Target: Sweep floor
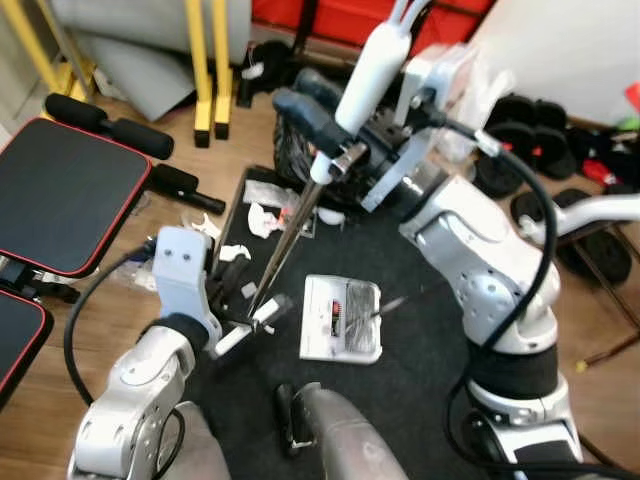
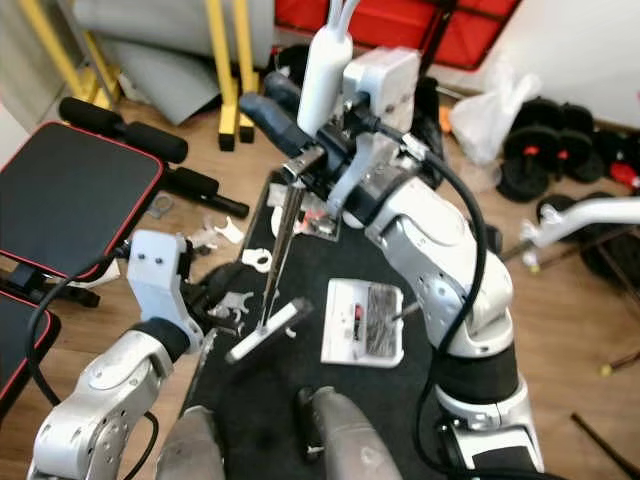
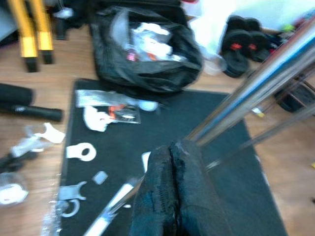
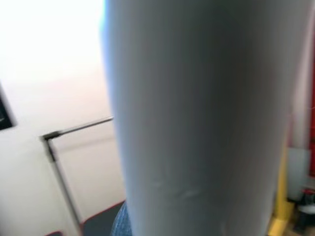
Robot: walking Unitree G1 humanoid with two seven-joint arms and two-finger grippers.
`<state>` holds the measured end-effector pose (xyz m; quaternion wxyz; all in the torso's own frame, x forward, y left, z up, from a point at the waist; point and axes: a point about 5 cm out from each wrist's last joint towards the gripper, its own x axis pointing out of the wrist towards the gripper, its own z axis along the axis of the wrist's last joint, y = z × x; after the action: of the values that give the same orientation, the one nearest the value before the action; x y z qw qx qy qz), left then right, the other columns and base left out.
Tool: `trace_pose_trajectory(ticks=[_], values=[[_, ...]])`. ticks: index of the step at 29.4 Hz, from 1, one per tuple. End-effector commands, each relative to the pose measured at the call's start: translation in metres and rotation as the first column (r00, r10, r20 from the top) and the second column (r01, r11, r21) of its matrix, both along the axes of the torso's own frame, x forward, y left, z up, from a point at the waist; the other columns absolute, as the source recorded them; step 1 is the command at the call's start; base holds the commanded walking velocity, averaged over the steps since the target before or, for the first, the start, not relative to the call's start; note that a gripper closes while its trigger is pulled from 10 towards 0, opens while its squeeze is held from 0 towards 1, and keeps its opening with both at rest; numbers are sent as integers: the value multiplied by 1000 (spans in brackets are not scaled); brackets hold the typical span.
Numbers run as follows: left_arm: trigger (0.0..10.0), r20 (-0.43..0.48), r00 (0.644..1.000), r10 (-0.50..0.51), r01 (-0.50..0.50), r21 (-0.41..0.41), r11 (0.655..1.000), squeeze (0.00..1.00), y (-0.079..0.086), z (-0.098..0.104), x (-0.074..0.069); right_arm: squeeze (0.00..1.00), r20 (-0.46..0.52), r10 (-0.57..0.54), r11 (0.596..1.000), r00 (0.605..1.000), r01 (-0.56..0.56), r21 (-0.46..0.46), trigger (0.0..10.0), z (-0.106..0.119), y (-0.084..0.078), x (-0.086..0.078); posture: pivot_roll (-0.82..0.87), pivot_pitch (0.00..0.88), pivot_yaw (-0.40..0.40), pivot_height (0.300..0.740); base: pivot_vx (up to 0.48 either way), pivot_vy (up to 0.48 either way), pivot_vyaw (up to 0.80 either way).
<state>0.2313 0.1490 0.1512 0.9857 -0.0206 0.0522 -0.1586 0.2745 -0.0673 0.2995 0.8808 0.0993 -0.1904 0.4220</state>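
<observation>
A broom with a white grip (image 1: 372,62) and thin metal shaft (image 1: 290,225) slants down to its white head bar (image 1: 255,325) on a black mat (image 1: 420,380). My right gripper (image 1: 325,120) is raised at chest height and shut on the white grip, which looms large in the right wrist view (image 4: 197,118). My left gripper (image 1: 238,312) is held well above the mat, shut on nothing beside the shaft; its fingers (image 3: 172,191) are pressed together. White scraps (image 1: 262,215) lie on the mat and the wooden floor (image 1: 90,310).
A white dustpan (image 1: 340,318) lies flat on the mat beside the broom head. A black, red-trimmed bench (image 1: 60,190) stands at left, yellow posts (image 1: 205,60) behind it. An open black bag (image 3: 147,44) holds rubbish. Dumbbells (image 1: 530,130) crowd the right.
</observation>
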Motion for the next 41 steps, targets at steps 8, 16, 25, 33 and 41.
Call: trace_pose_trajectory(ticks=[8,16,25,33,41], values=[[10000,-19,1000,-3,3,5,1000,0,-2,-7,-2,0,79,18,1000,997,-19,10,10000,4,2,-8,-108,229,-172,740,0,0,-800],[10000,5,1000,-2,2,12,1000,0,-2,-4,1,0,98,4,999,995,-1,-36,10000,2,4,-7,-111,224,-176,740,0,0,0],[10000,166,986,-28,21,44,999,1000,-1,22,16,0,142,-69,990,987,85,-111,10000,1,7,11,-112,190,-179,740,0,0,0],[10000,264,947,-184,153,135,979,1000,-15,36,11,0,135,-98,989,986,111,-93,10000,3,8,17,-109,180,-185,740,0,0,0],[10000,248,886,-391,324,271,906,1000,-49,30,5,0,101,-126,992,987,128,-14,10000,9,10,24,-111,174,-178,740,0,0,0]])
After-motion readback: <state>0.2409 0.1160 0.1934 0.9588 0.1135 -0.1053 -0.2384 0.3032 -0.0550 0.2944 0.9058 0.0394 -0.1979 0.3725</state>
